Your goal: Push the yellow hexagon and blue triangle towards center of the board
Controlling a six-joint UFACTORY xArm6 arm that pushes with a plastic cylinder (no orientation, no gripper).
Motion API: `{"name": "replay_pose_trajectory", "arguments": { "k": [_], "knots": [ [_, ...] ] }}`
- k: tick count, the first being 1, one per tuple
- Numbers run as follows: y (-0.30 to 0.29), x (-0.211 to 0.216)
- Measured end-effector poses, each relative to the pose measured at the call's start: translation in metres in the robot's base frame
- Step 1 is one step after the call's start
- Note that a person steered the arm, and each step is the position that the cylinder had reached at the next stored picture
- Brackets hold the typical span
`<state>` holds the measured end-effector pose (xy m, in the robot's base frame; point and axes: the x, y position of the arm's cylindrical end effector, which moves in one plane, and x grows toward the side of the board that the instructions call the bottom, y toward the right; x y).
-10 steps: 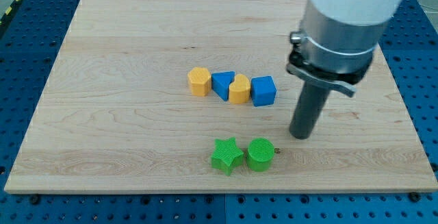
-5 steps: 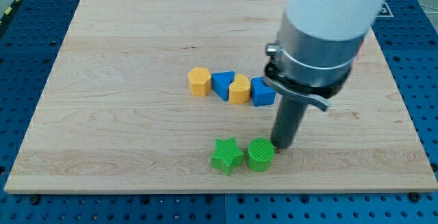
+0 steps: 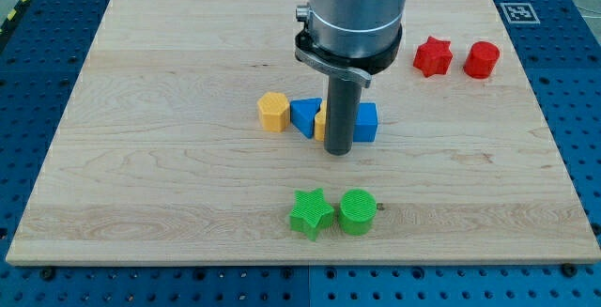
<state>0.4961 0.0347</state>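
Right now my tip [image 3: 338, 151] is sitting just below the row, hiding a yellow block [image 3: 321, 119] beside the blue cube [image 3: 365, 122]. No claw is showing. Ideally I'm circling left, nudging the yellow hexagon [image 3: 273, 112] and blue triangle [image 3: 303, 116] gently together.

A single camera view looks down at a slant from the near edge of the wooden board [image 3: 141, 176], facing toward 12 o'clock. It stands close enough that the board nearly fills the frame, with blue perforated table [image 3: 573, 100] at the margins. The arm enters from 12 o'clock, its upper part cropped
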Motion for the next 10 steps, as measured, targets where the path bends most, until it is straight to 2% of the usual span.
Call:
{"name": "replay_pose_trajectory", "arguments": {
  "k": [1,3,4,5,6,8,10],
  "knots": [
    [-0.015,0.000],
    [-0.024,-0.037],
    [-0.024,-0.040],
    [-0.025,-0.019],
    [-0.046,-0.015],
    [-0.049,-0.025],
    [-0.057,-0.008]
  ]
}}
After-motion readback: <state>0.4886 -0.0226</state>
